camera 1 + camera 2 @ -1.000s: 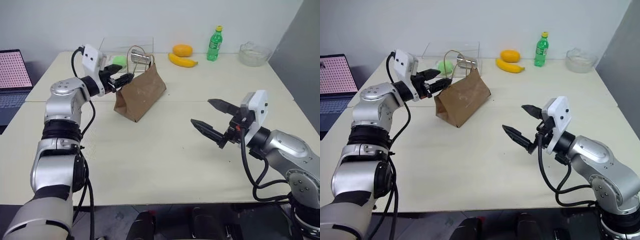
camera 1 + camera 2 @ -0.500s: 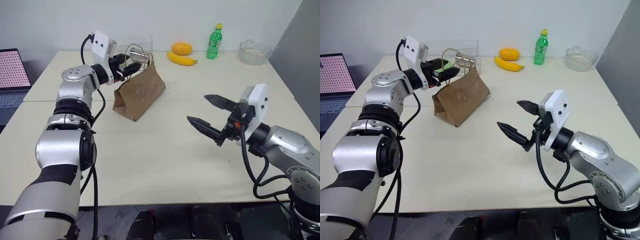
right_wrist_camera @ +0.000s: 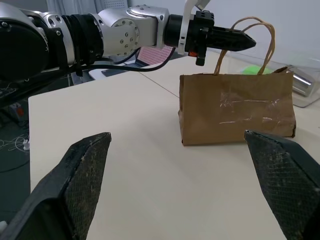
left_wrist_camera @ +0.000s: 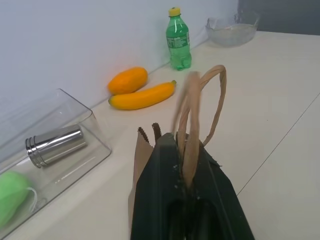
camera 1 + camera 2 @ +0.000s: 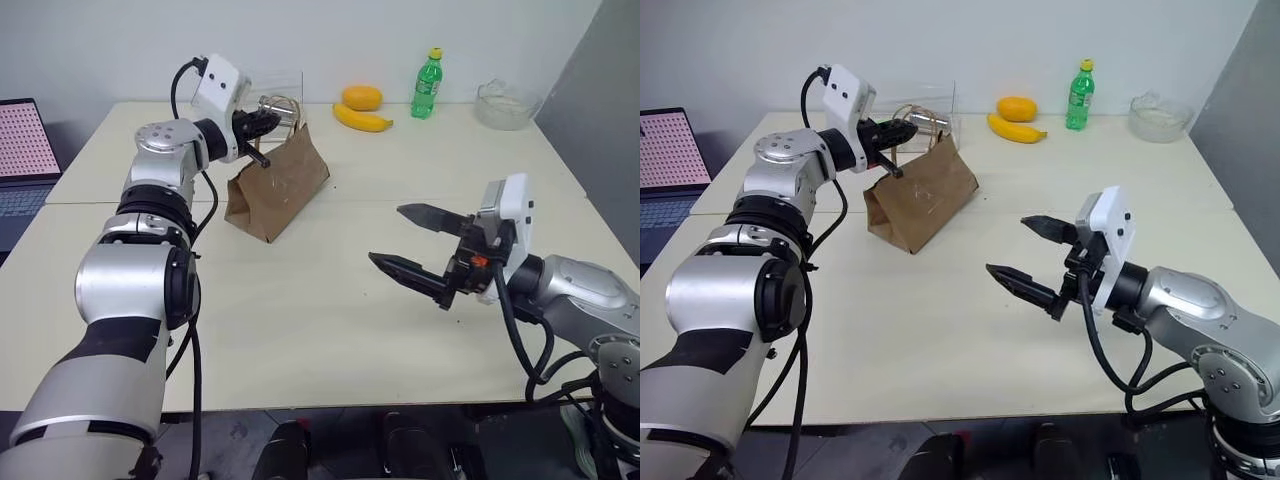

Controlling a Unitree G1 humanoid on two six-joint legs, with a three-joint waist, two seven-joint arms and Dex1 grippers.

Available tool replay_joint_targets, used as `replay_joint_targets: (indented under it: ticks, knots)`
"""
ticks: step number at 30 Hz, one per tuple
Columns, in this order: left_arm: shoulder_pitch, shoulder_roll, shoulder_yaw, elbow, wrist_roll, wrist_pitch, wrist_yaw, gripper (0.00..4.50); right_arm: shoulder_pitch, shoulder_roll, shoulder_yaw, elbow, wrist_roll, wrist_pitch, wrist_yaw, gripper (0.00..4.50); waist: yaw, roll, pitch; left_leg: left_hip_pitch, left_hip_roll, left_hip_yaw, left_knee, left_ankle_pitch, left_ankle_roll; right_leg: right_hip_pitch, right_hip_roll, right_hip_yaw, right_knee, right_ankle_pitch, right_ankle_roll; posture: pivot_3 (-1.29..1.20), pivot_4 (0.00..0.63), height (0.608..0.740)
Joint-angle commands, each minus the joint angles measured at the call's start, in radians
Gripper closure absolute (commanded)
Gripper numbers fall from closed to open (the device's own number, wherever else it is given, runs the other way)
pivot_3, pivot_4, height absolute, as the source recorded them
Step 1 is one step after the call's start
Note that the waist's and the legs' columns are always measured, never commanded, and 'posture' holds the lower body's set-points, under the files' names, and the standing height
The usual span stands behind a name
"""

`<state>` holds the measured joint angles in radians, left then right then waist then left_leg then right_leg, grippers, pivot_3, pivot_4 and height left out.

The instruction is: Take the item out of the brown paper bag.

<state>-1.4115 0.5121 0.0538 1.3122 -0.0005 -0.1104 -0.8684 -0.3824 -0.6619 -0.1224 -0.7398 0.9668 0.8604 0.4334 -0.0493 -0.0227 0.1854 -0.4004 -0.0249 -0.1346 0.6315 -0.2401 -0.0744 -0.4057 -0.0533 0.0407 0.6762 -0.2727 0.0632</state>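
The brown paper bag (image 5: 278, 182) stands upright on the table, left of centre, its mouth pinched nearly closed. My left gripper (image 5: 268, 121) is level at the bag's top and shut on the tan cord handles (image 4: 192, 131); in the left wrist view the cords run up between its black fingers. The item is hidden inside the bag. My right gripper (image 5: 388, 235) hovers over the table to the bag's right, well apart from it, open wide with nothing between its fingers (image 3: 82, 172).
Behind the bag lies a clear box (image 4: 75, 112) holding a steel cup (image 4: 54, 146) and a green thing. A banana (image 5: 362, 120), an orange fruit (image 5: 362, 97), a green bottle (image 5: 427, 85) and a glass bowl (image 5: 502, 105) line the far edge. A laptop (image 5: 22, 150) sits at far left.
My left gripper rose and moved right from beside the bag to its handles, then shut on them. The right gripper stayed open and almost still.
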Motion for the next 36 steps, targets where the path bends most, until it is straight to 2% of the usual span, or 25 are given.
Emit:
replay_joint_targets:
  ticks: [1,8,13,25,36]
  knots:
    - [-0.063,0.005,-0.012,-0.010,0.031,-0.076,-0.053,4.48,0.010,-0.016,-0.032,-0.037,0.025,-0.018,0.000,0.00,0.000,0.000,0.000,0.000,0.000,0.000,0.000,0.000,0.000,0.000,0.000,0.000,0.000,0.000,0.000,0.00,0.150,0.740]
    - [-0.124,-0.004,-0.040,-0.022,0.085,-0.300,-0.154,4.48,0.073,-0.050,-0.047,-0.074,0.000,-0.050,0.040,0.00,0.000,-0.002,0.001,0.000,0.000,0.000,0.000,0.000,0.000,0.000,0.000,0.000,0.000,0.000,0.000,0.00,0.150,0.740]
    - [-0.169,-0.029,-0.025,-0.014,0.074,-0.359,-0.206,4.48,0.144,-0.053,-0.063,-0.106,-0.029,-0.108,0.049,0.00,-0.001,-0.003,0.002,-0.001,0.000,0.000,0.000,0.000,0.000,0.000,0.000,0.000,-0.001,0.000,0.000,0.00,0.150,0.740]
    - [-0.161,-0.118,0.005,0.003,0.058,-0.329,-0.255,4.48,0.254,-0.012,-0.075,-0.172,-0.117,-0.191,-0.050,0.00,-0.005,-0.003,0.002,0.000,0.000,0.000,0.005,0.000,0.000,0.000,0.000,0.001,0.003,0.000,0.000,0.00,0.150,0.740]
    - [-0.147,-0.137,0.019,0.002,0.056,-0.236,-0.260,4.48,0.292,0.003,-0.100,-0.206,-0.121,-0.187,-0.163,0.00,-0.007,-0.003,0.002,-0.001,-0.001,0.000,0.006,0.000,0.000,0.000,0.000,0.001,0.004,0.000,0.000,0.00,0.150,0.740]
